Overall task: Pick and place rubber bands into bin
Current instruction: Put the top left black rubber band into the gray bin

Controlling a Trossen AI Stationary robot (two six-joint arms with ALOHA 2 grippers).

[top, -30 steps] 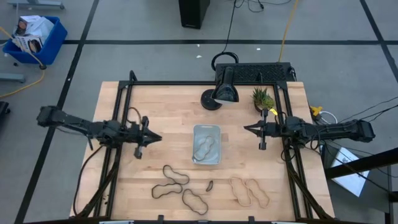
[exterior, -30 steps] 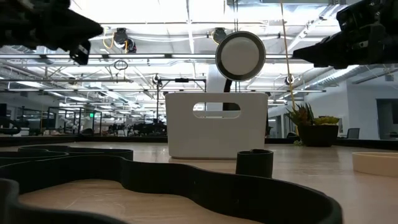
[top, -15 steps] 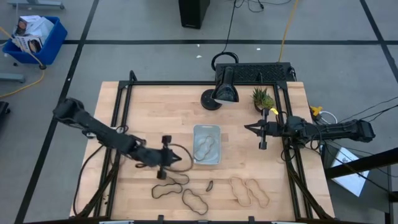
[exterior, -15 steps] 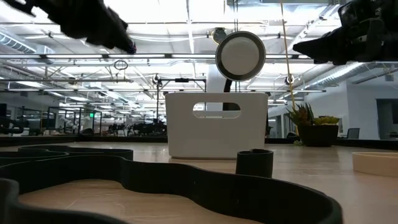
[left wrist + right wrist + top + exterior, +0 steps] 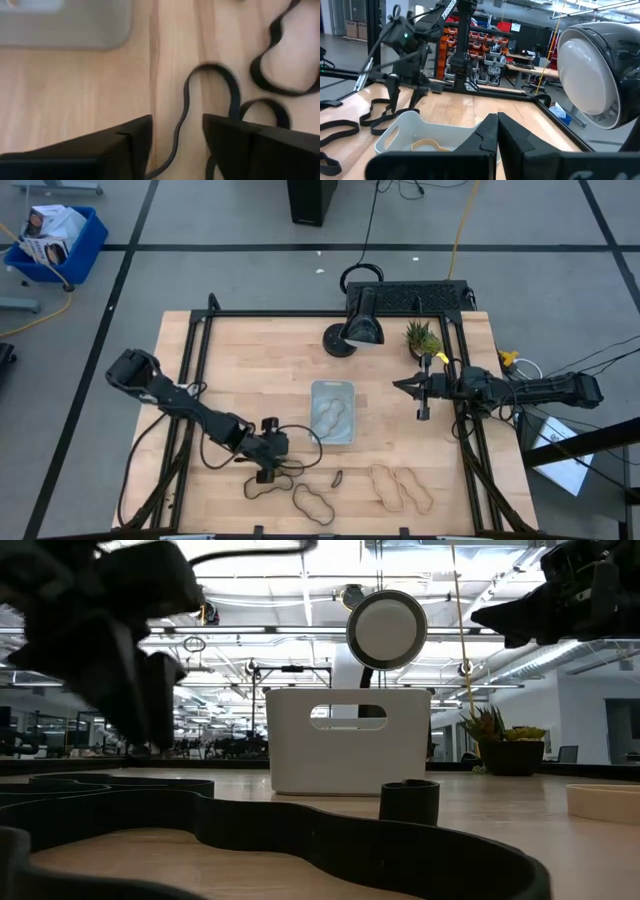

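Several rubber bands lie flat near the table's front edge: dark loops (image 5: 270,477) (image 5: 313,502), a tiny dark piece (image 5: 337,477) and pale tan loops (image 5: 388,485) (image 5: 415,490). The whitish-grey bin (image 5: 332,412) stands mid-table with a pale band (image 5: 427,146) lying in it. My left gripper (image 5: 268,470) is low over the leftmost dark band, open and pointing down. In the left wrist view its fingers (image 5: 176,135) stand on either side of one strand of that band (image 5: 184,115); I cannot tell whether they touch it. My right gripper (image 5: 398,386) hovers shut to the right of the bin.
A black desk lamp (image 5: 360,320) and a small potted plant (image 5: 422,337) stand at the table's far edge. A black frame (image 5: 200,360) runs along the table's sides. A blue crate (image 5: 55,240) sits on the floor off the table's far left.
My left gripper has swung from the table's left side toward the right and the near edge. It has tipped its fingers down and come low over the leftmost dark band. The bands and the bin lie as before.
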